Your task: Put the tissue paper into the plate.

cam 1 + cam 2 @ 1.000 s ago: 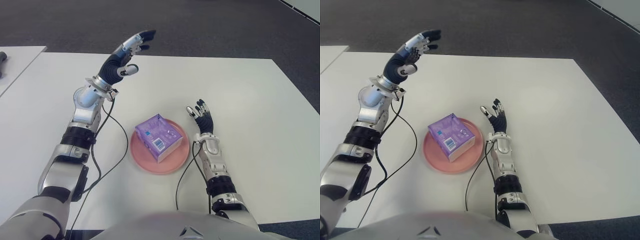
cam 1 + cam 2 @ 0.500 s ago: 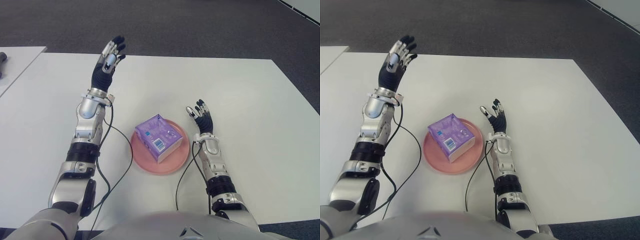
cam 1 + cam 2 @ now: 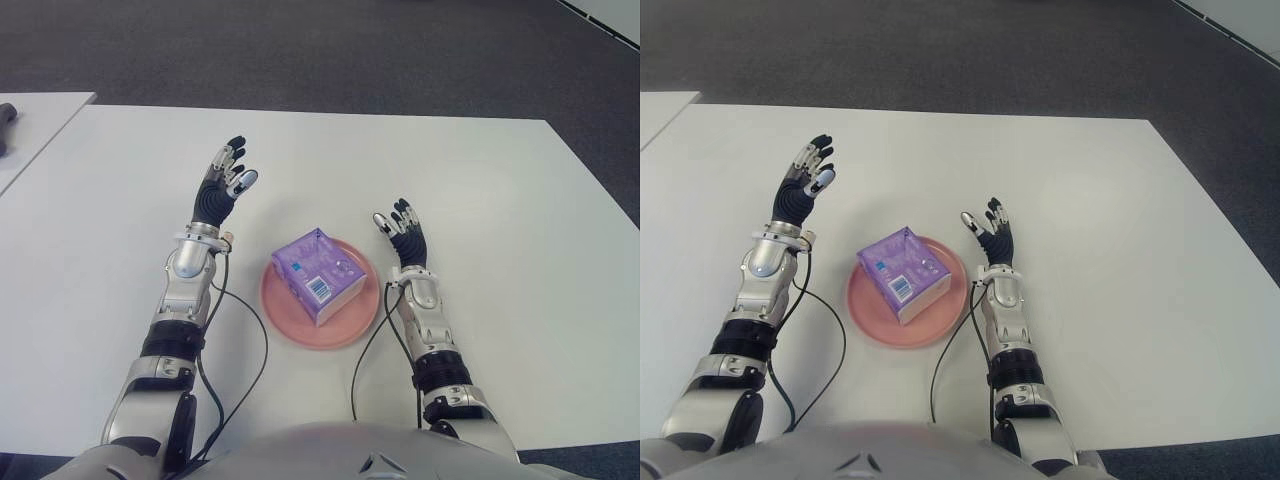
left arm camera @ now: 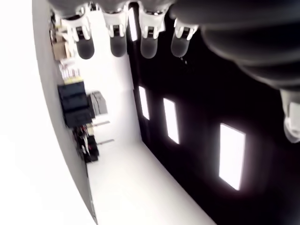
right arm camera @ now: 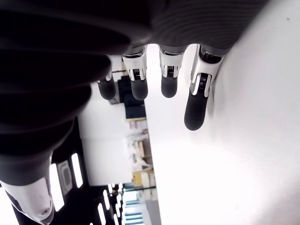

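Observation:
A purple tissue pack (image 3: 317, 275) sits on the pink plate (image 3: 290, 325) in the middle of the white table. My left hand (image 3: 222, 186) is raised to the left of the plate, fingers spread and holding nothing. My right hand (image 3: 402, 234) is just right of the plate, fingers spread and holding nothing. In the left wrist view the straight fingertips (image 4: 116, 44) point out into the room. The right wrist view has the fingertips (image 5: 195, 111) extended beside the table surface.
The white table (image 3: 500, 200) stretches wide around the plate, with dark carpet (image 3: 350, 50) beyond its far edge. A second white table (image 3: 30, 120) with a dark object (image 3: 6, 115) stands at the far left. Black cables (image 3: 240, 340) run along both forearms.
My left arm has drawn back from the far side of the table toward the plate's left, hand lower and closer. The right hand, tissue pack and plate have not moved.

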Available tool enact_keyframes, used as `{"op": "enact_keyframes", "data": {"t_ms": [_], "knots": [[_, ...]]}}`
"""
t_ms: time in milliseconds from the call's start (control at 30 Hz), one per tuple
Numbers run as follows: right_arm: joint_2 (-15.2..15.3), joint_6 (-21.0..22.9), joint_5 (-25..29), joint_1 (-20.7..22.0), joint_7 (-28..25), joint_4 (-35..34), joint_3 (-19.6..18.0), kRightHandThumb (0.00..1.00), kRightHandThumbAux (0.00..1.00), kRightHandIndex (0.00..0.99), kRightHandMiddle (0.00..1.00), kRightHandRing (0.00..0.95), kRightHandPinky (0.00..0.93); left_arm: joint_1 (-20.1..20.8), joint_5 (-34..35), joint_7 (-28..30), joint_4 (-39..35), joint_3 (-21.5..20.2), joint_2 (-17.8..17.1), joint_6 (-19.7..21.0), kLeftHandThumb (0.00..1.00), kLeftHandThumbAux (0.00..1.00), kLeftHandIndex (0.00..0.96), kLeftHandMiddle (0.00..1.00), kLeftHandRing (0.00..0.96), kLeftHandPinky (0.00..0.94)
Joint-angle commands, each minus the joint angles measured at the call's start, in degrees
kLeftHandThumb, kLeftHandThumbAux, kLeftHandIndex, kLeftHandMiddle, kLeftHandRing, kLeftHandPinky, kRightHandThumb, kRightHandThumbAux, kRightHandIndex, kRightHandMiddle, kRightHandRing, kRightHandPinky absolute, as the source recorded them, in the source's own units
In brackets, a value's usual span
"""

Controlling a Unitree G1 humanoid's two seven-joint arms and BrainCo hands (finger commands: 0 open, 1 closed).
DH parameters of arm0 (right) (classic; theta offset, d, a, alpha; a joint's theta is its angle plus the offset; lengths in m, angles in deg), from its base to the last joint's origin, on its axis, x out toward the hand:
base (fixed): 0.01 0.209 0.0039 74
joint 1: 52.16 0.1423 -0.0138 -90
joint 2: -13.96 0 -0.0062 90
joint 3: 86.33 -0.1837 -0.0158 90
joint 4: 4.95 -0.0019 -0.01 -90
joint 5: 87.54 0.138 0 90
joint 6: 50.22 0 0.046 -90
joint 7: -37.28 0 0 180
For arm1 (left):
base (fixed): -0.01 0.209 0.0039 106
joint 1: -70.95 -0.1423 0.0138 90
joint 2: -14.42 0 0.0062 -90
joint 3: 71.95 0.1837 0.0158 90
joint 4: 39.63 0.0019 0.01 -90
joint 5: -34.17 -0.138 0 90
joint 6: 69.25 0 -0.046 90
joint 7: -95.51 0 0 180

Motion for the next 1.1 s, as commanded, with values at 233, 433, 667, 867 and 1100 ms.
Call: {"op": "enact_keyframes", "data": {"t_ms": [233,433,667,867,1100], "knots": [[-1.14,2.85,-0.02,-2.77,0.35,3.66,-0.18,0.204,0.660,0.000,0.000,0.000,0.009,-8.84,-7.39,-6.31,0.47,1.56,1.12,-3.05,0.000,0.457,0.000,0.000,0.000,0.000],[-1.01,2.86,0.04,-2.83,0.19,3.59,-0.29,0.204,0.660,0.000,0.000,0.000,0.009,-10.72,-10.99,-11.23,-0.09,2.03,2.13,-1.34,0.000,0.452,0.000,0.000,0.000,0.000],[-0.73,2.99,0.20,-2.83,-0.05,3.44,-0.46,0.204,0.660,0.000,0.000,0.000,0.009,-11.50,-11.77,-14.60,4.41,2.47,3.38,-3.72,0.000,0.459,0.000,0.000,0.000,0.000],[-0.61,3.04,0.26,-2.80,-0.20,3.44,-0.58,0.204,0.660,0.000,0.000,0.000,0.009,-10.89,-12.14,-16.98,8.48,2.57,4.38,-6.31,0.000,0.464,0.000,0.000,0.000,0.000],[-0.49,3.01,0.31,-2.73,-0.36,3.56,-0.74,0.204,0.660,0.000,0.000,0.000,0.009,-10.21,-12.56,-18.67,12.84,2.82,4.36,-10.33,0.000,0.470,0.000,0.000,0.000,0.000]]}}
